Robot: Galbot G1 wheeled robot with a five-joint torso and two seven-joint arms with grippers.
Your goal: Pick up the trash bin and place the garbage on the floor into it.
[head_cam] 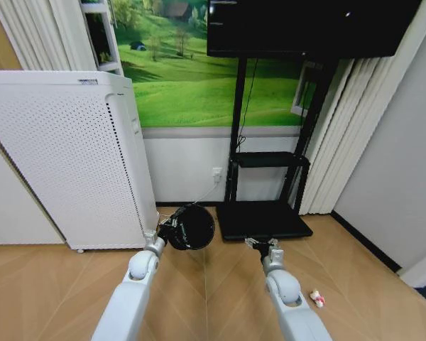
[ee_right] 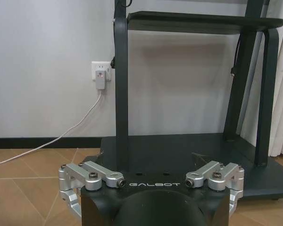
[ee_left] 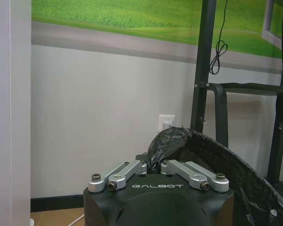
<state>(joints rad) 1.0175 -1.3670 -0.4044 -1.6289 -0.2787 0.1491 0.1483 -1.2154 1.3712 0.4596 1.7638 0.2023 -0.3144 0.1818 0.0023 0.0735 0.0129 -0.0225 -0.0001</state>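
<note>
Holding the trash bin [head_cam: 192,226] by its rim, the left gripper [head_cam: 163,229] has its fingers pressed together on the edge, where the black bag liner [ee_left: 169,140] bunches up. The bin hangs tipped on its side, so its round open mouth faces back toward the robot, and it sits just to the right of the white cabinet [head_cam: 64,156], near the cabinet's lower corner. The right gripper [head_cam: 262,246] hangs further from the cabinet, over the black stand base [head_cam: 263,220], and its fingers [ee_right: 101,176] are spread wide with nothing between them. One small red-and-white wrapper [head_cam: 317,298] lies on the floor [head_cam: 50,291], well apart from the cabinet and past the right arm (the bottle and the other wrapper cannot be found here). The wrapper is much nearer to the right gripper than to the left one, and it lies lower and back toward the robot from that gripper. It is too tiny to tell which way it points. So the empty right gripper looks like the better one to reach it, while the left one keeps the bin.
</note>
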